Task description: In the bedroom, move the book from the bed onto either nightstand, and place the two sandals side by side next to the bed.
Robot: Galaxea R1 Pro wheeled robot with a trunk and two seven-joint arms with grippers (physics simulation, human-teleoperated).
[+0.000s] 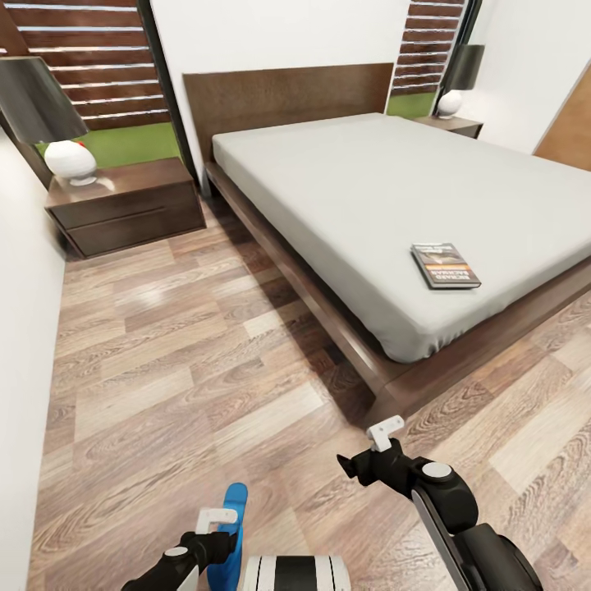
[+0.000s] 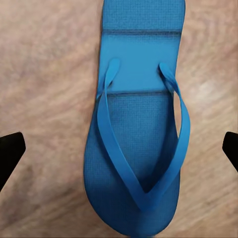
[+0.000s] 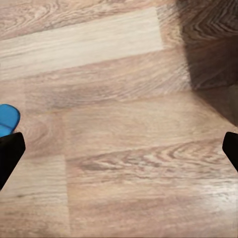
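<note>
blue sandal (image 2: pixel 136 148) — pale grey mattress (image 1: pixel 386 205), dark brown nightstand (image 1: pixel 123 205).

Only lettering I can spot is white title text on the small dark grey paperback with an orange band (image 1: pixel 445 265), around my 1 o'clock, too blurry to read.

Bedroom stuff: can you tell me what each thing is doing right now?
book: lying flat on the bed, near its foot
sandal: flat on the floor, straps up, under the left claw
left claw: open, holding nothing
right claw: open, over bare floor
nightstand: drawers shut, lamp upright on top
</note>
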